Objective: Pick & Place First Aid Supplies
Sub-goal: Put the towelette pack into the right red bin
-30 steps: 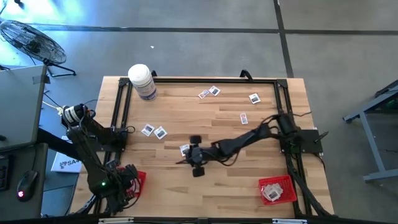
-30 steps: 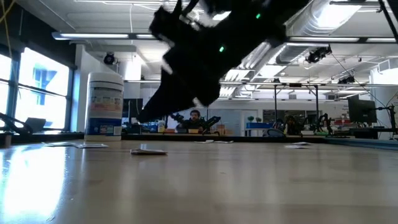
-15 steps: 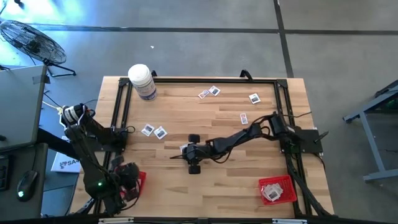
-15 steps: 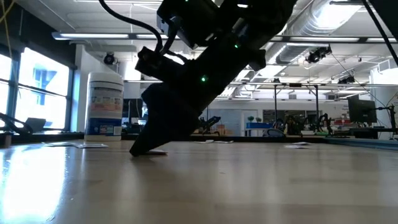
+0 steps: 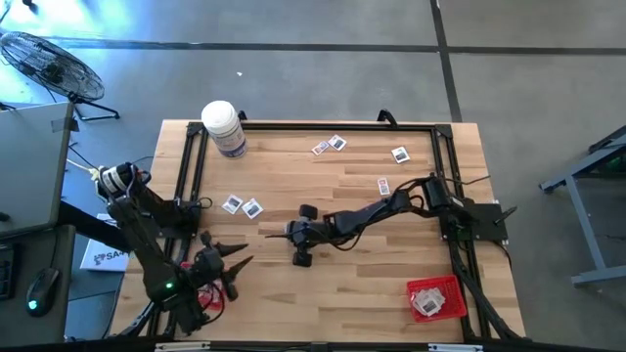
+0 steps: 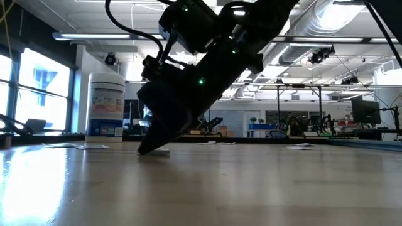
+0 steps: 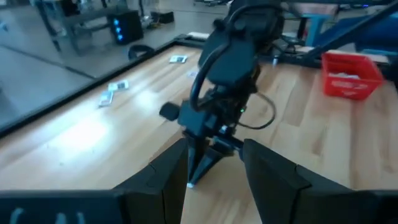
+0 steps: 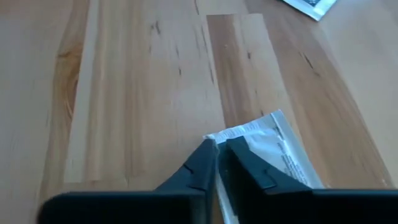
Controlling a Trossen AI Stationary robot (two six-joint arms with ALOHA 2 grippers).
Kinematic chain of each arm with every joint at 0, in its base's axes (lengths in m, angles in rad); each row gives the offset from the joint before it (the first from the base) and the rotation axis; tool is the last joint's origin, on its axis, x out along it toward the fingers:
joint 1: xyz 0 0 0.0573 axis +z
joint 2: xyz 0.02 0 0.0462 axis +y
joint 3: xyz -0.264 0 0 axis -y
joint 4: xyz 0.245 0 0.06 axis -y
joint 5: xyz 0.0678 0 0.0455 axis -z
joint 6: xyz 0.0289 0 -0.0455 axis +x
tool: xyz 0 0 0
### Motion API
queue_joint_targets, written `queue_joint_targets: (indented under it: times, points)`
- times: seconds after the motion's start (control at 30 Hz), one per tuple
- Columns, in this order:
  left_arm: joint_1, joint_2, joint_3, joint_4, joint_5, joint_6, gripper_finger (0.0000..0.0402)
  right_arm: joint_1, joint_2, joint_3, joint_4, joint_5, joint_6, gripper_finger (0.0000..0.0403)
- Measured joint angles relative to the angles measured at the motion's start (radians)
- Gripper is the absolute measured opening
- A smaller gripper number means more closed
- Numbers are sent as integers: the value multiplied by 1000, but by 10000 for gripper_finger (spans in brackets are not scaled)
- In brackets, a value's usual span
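The left gripper (image 5: 238, 266) hung over the table's (image 5: 372, 293) near-left part with its fingers (image 7: 163, 177) spread and nothing between them. Beyond it, away from the robot, two packets (image 5: 243, 206) lay flat, and a white bottle (image 5: 224, 128) stood further off at the far-left corner. The right gripper (image 8: 216, 163) was down at mid-table, its fingers pressed almost together on the edge of one packet (image 8: 273, 152) lying on the wood. More packets (image 5: 330, 146) lay scattered beyond it, toward the far edge, and a red tray (image 5: 435, 297) holding packets sat well behind it, at the near-right corner.
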Motion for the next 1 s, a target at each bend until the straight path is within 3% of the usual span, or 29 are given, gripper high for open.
queue_joint_targets:
  times: [0.1, 0.27, 0.43, 0.63, 0.77, 1.0]
  points:
    - [44, 4, -45, 79, 13, 0, 152, 4, -11, -2, -3, -2, 0, 5]
    - [112, 4, -115, 173, 112, 0, 152, 37, -75, -8, -65, -23, 4, 3]
    - [161, 4, -165, 271, 174, 0, 152, 101, -220, -4, -182, -30, 16, 3]
    - [218, 4, -175, 280, 215, 44, 152, 163, -332, -4, -263, 27, -30, 9]
    - [242, 4, -175, 288, 218, 69, 152, 152, -310, -4, -219, 41, -61, 32]
    - [243, 4, -175, 325, 237, 120, 152, 80, -183, -4, -94, -25, -83, 91]
